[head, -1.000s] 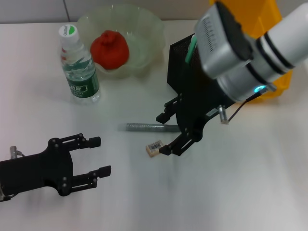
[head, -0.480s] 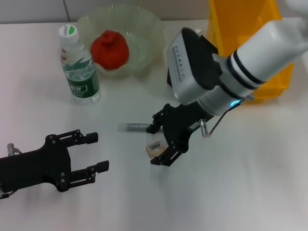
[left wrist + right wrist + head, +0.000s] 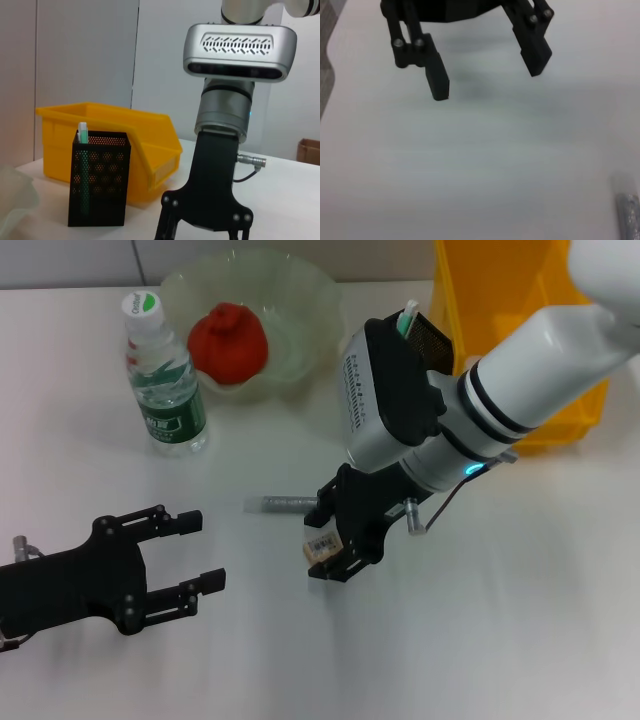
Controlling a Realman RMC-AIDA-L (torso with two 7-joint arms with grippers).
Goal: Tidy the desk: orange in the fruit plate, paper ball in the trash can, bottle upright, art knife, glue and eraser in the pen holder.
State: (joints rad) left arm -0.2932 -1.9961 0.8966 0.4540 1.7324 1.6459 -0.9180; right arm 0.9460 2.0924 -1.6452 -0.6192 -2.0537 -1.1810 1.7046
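The left gripper [image 3: 195,552] sits near the front of the desk [image 3: 520,640], its fingers wide apart and holding nothing. It looks parked. A bit farther in, the right gripper [image 3: 325,540] is down over the eraser [image 3: 320,545], a finger on each side, likely so it can pinch it; I cannot tell if it grips yet. A grey stick [image 3: 285,504] lies just behind. The pen holder [image 3: 425,335], where the eraser belongs, stands farther back beside the trash can [image 3: 510,300]. The orange [image 3: 228,340] is in the fruit plate [image 3: 310,290], and the bottle [image 3: 163,380] stands up.
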